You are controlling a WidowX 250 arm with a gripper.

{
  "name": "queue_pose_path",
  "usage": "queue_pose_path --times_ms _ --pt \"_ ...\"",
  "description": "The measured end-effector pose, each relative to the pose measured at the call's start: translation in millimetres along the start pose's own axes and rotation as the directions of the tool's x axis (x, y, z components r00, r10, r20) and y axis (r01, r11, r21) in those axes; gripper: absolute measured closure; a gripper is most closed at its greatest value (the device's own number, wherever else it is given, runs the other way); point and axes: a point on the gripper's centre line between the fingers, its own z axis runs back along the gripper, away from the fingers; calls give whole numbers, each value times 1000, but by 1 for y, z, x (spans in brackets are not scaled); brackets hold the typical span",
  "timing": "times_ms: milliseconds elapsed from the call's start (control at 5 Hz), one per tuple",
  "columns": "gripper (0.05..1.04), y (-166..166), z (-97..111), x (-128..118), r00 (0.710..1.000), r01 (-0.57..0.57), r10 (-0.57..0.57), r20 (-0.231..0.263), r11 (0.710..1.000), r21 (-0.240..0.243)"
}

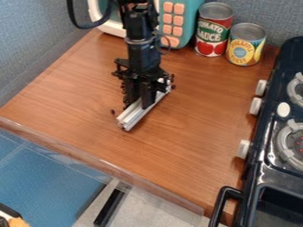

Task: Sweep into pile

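Observation:
The black gripper (145, 100) hangs down over the wooden surface, left of its middle, shut on a silver metal bar (136, 115). The bar lies low at the tabletop, slanting from its near lower-left end up to the right. One small dark piece (112, 112) is just left of the bar's near end. Another dark speck (173, 87) shows by the far end. The gripper covers part of the bar and the surface behind it.
At the back stand a teal and white toy appliance (177, 22), a tomato sauce can (213, 30) and a pineapple can (245, 44). A dark toy stove (266, 148) with knobs borders the right. The wooden table's front edge (100, 164) slants across the lower left.

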Motion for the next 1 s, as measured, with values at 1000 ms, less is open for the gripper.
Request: queue_pose_path --times_ms 1000 --pt "386 -65 -21 10 998 56 -56 -3 989 140"
